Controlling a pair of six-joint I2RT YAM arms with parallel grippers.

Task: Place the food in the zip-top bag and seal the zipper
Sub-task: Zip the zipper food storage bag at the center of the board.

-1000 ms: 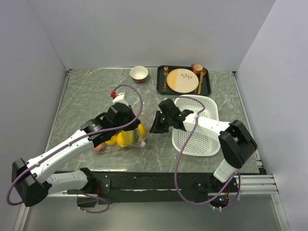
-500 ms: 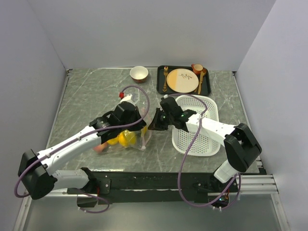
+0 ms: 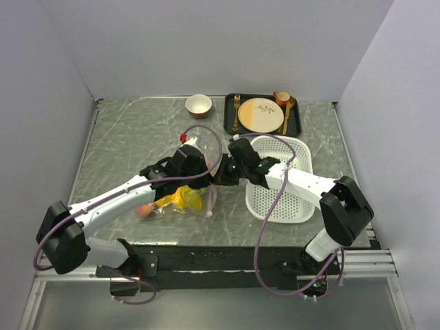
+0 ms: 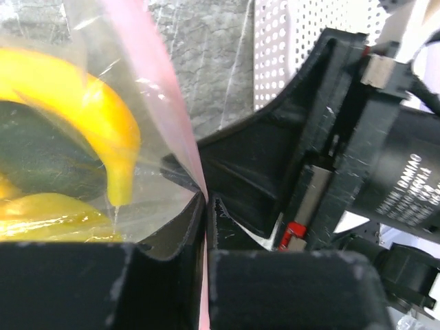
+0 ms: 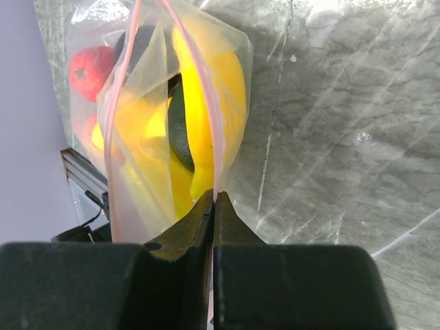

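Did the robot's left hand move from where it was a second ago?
Yes. The left gripper slid right, closer to the white basket.

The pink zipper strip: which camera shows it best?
The right wrist view: the zipper runs as two long, sharp pink lines. The left wrist view shows one blurred close-up stretch; the top view, only a faint pale sliver.
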